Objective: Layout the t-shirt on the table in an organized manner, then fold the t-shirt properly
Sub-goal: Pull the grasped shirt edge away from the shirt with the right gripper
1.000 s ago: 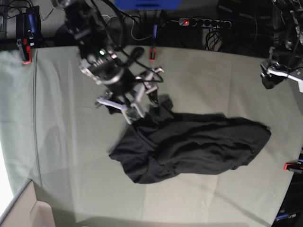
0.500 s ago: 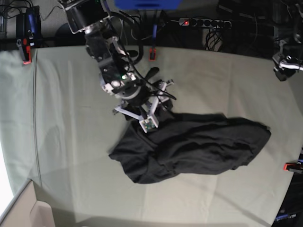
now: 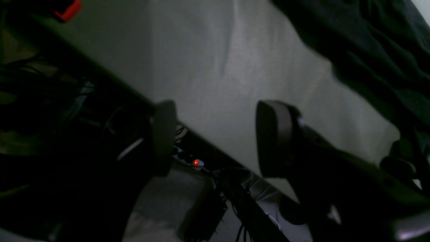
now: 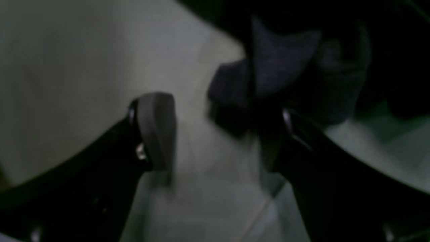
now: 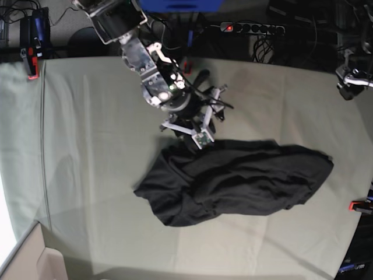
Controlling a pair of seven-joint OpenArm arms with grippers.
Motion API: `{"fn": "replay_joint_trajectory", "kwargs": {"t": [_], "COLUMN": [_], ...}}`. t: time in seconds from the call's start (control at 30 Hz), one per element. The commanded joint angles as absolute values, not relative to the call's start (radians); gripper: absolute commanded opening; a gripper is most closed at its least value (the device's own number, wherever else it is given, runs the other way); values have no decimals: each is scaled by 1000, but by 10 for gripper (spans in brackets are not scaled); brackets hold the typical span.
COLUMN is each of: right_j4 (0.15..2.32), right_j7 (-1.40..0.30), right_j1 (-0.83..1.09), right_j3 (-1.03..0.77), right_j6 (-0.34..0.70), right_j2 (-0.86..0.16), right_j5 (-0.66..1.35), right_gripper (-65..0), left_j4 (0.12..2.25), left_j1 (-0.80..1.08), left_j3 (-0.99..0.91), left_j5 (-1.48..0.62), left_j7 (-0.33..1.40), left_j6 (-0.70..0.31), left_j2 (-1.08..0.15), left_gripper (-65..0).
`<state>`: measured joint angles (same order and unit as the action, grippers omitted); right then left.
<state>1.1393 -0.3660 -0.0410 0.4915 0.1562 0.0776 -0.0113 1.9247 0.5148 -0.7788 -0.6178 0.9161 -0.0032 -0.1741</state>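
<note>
1. As seen from the base view, the t-shirt (image 5: 233, 181) lies crumpled in a long heap across the middle of the table (image 5: 87, 175), unfolded, no graphic visible.
2. Only that view gives the whole layout: right arm reaching in from the far edge, right gripper (image 5: 195, 129) just above the shirt's far-left edge; left gripper (image 5: 349, 81) parked at the table's far right edge, well apart from the shirt.
3. Jaw state is not resolved in the base view; it is settled by the wrist views.
4. Right wrist view: right gripper (image 4: 215, 134) is spread wide with nothing held. A raised fold of shirt (image 4: 285, 67) is seen just beyond the fingertips, nearer one finger; contact cannot be told, frame is dark and blurred.
5. Left wrist view: left gripper (image 3: 218, 137) is parted and empty, bare table cloth (image 3: 218, 67) between its fingers. The shirt (image 3: 369, 43) shows only at the upper right corner.
6. Table edge detail is shared by the left wrist and base views: a red clamp (image 3: 69, 8) at the edge, cables and a power strip with a lit red switch (image 3: 196, 163) below it. In the base view the strip (image 5: 250, 27) sits behind the far edge.
</note>
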Motion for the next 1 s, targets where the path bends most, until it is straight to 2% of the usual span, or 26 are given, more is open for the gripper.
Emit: {"fn": "replay_joint_trajectory", "kwargs": {"t": [0.0,0.23,0.33,0.4,0.5,0.6,0.67,0.77,0.97], "right_j4": [1135,1089,1089,1089,1090,1107,1187,1377,1721], "right_j7": [-351,-349,-349,-349,-355,-354,-357,-357,-351], "right_j1": [-65,-104,-105,-104,-96,-58,-1,116,332], "right_j3": [492,492,467,424,358,271,213,196,191], "right_j6": [153,153,153,153,153,154,156,156,156], "right_j2": [93,91,91,91,91,90,61,19,-131], "right_j5": [-2,-2,-2,-2,-2,-2,-1,-1,-1], "right_gripper": [-258,-264,-306,-396,-650,-631,-650,-650,-650], "left_j4": [1939,1939,1939,1939,1939,1939,1939,1939,1939], "left_j1": [518,518,513,510,509,503,484,456,380], "left_j3": [-788,-788,-788,-788,-788,-783,-782,-780,-780], "left_j5": [-624,-624,-624,-624,-624,-624,-627,-624,-631], "left_j7": [906,908,908,908,908,897,906,908,908], "left_j6": [-5,-5,-5,-5,-5,-5,-5,-5,-5], "left_j2": [-186,-186,-186,-186,-186,-186,-186,-186,-186], "left_gripper": [-283,-283,-283,-283,-283,-283,-283,-284,-285]}}
